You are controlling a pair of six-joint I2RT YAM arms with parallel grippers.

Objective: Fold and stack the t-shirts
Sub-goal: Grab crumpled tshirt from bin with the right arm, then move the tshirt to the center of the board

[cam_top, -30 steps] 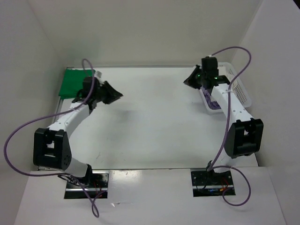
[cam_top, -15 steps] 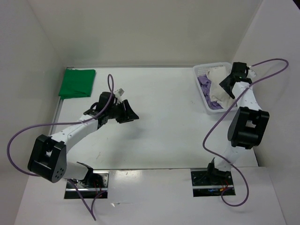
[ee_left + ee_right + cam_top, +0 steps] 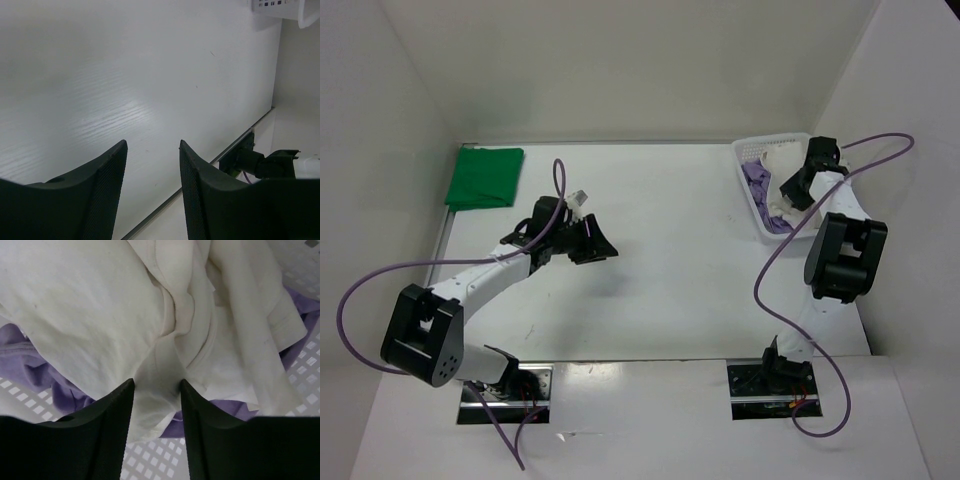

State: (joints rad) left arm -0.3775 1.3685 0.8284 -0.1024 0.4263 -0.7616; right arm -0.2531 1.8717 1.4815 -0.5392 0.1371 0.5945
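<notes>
The right gripper point(image 3: 156, 390) stands part open, astride a fold of the white shirt point(image 3: 90, 310) in the basket point(image 3: 305, 260). The left gripper point(image 3: 152, 150) hangs part open over the table point(image 3: 125, 60).

On desk point(image 3: 670, 270), far-left corner: single shirt point(image 3: 485, 177). Far right: basket point(image 3: 748, 150), upper shirt point(image 3: 782, 163) on lower shirt point(image 3: 757, 184) inside. Above desk, left of centre: left tool point(image 3: 597, 241). Above upper shirt: right tool point(image 3: 156, 386).

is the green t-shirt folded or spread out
Folded: the green t-shirt lies as a compact, neat rectangle at the far left corner of the table.
</notes>
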